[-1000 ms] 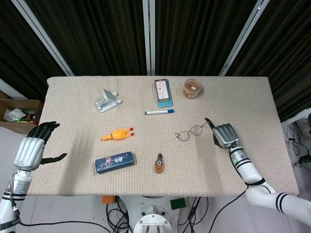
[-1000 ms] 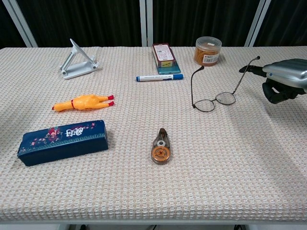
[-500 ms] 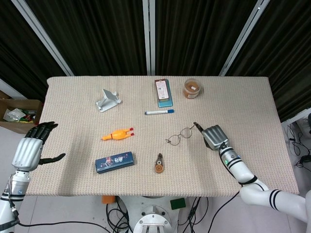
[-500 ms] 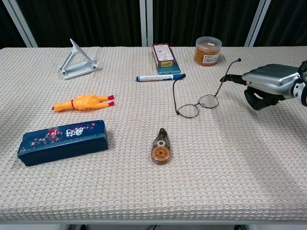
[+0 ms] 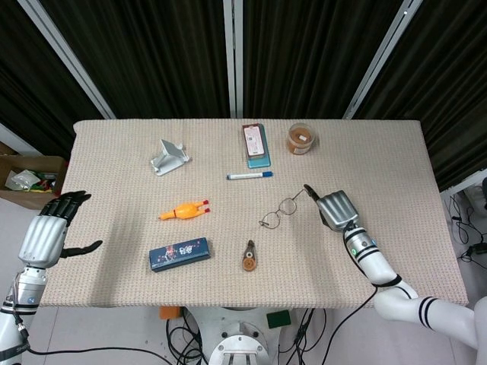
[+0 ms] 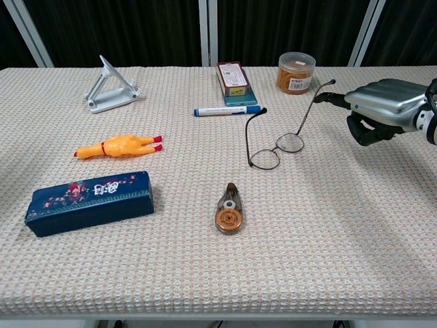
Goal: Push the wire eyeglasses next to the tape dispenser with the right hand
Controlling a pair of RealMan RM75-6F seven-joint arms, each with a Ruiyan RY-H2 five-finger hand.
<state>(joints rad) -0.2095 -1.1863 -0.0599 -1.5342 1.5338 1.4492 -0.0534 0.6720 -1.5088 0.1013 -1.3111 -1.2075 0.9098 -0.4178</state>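
While the right robot hand (image 5: pixel 335 209) rests low over the bench (image 5: pixel 396 167) with most fingers curled under and one stretched out at the temple tip of the wire eyeglasses (image 6: pixel 276 145), nothing is gripped in it. These eyeglasses stand open on their lenses, just above and right of the tape dispenser (image 6: pixel 229 211), near but apart. Off the bench's left edge, the left robot hand (image 5: pixel 50 232) hangs spread and empty.
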